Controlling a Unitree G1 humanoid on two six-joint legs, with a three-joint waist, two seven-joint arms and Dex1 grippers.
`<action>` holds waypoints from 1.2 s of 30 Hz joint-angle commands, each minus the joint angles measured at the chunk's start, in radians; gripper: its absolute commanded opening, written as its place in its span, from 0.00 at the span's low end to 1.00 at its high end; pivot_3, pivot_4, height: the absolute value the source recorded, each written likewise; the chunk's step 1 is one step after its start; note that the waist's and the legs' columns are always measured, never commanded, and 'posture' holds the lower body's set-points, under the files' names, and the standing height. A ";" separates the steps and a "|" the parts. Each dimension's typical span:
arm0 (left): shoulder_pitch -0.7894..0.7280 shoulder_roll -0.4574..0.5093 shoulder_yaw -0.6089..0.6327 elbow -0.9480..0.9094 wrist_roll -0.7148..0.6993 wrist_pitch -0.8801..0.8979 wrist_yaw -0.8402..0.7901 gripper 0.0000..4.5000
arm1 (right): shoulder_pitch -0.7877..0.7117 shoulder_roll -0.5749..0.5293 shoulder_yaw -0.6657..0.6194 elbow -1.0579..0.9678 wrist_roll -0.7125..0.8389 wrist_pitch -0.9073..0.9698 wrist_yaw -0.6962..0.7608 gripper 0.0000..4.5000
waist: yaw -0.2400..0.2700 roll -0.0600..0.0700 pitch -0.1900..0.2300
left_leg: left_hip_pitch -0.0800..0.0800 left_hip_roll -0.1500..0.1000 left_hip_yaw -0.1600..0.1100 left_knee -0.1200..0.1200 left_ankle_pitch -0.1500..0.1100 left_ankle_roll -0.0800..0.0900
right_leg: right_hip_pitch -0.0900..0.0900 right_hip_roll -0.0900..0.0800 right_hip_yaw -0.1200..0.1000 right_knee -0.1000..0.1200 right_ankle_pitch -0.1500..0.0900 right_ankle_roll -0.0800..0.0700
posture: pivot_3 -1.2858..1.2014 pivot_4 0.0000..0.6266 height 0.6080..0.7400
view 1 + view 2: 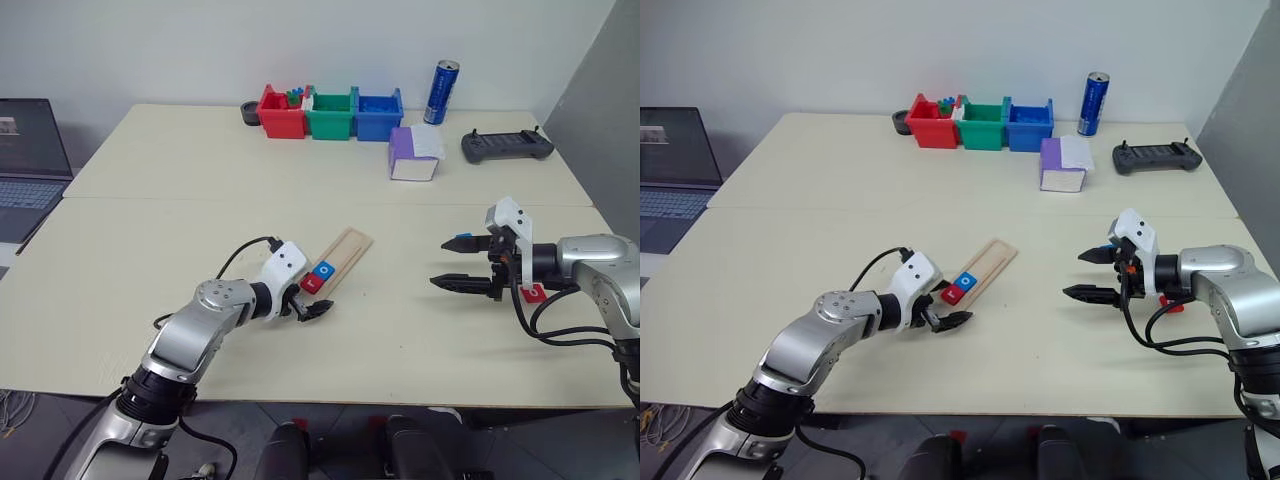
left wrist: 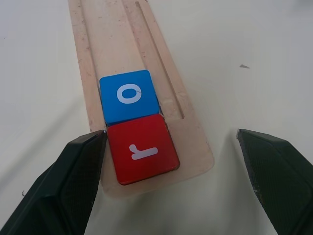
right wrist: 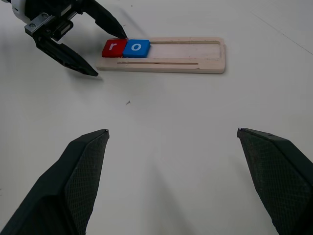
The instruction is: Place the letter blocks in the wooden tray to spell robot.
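The wooden tray (image 3: 166, 55) lies mid-counter (image 1: 150, 260), holding a red "r" block (image 2: 143, 149) and a blue "o" block (image 2: 129, 95) touching at one end; three letters remain. The left pincer (image 1: 312, 308) hangs spread at that end, empty. The right pincer (image 1: 470, 263) hangs spread, well apart. The head views possibly show a red block (image 1: 534, 292) behind the right pincer; the wrist views make the letters legible.

Office-like lab — laptop (image 1: 30, 165), handheld controller (image 1: 507, 146), sorting bins (image 1: 331, 113) on tables (image 1: 150, 260).

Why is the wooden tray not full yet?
Partly filled: the wooden tray holds just a red r block and a blue o block side by side; the rest is bare.
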 commanded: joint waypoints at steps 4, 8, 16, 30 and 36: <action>0.031 0.002 -0.001 -0.016 0.011 0.047 0.021 1.00 | -0.026 -0.004 -0.019 -0.006 -0.008 -0.024 -0.003 0.99 | -0.003 0.000 0.000 | 0.002 0.000 0.000 0.000 0.000 0.000 | 0.001 0.000 0.000 0.000 0.000 0.000 | 0.52 0.24 1.00; 0.030 -0.008 0.029 -0.017 0.016 0.009 0.049 1.00 | -0.019 -0.010 -0.020 -0.006 -0.011 -0.024 -0.003 0.99 | -0.003 0.000 0.000 | 0.001 0.000 0.000 0.000 0.000 0.000 | 0.001 0.000 0.001 0.000 0.000 0.000 | 0.52 0.24 1.00; 0.036 -0.049 0.066 -0.015 0.016 -0.060 0.089 1.00 | -0.035 -0.013 -0.007 0.014 -0.029 -0.027 0.008 0.99 | 0.000 0.000 0.000 | 0.000 0.000 0.000 0.000 0.000 0.000 | 0.000 0.000 0.000 0.000 0.000 0.000 | 0.52 0.24 1.00; 0.051 -0.092 0.030 -0.005 0.025 0.022 0.118 1.00 | -0.050 -0.006 -0.002 0.019 -0.043 -0.023 0.016 0.99 | 0.000 0.000 0.000 | 0.000 0.000 0.000 0.000 0.000 0.000 | 0.000 0.000 0.000 0.000 0.000 0.000 | 0.52 0.24 1.00; 0.044 -0.067 -0.003 0.009 0.050 0.005 0.090 1.00 | -0.046 -0.007 -0.004 0.016 -0.044 -0.020 0.010 0.99 | 0.000 0.000 0.000 | 0.000 0.000 0.000 0.000 0.000 0.000 | 0.000 0.000 0.000 0.000 0.000 0.000 | 0.52 0.24 1.00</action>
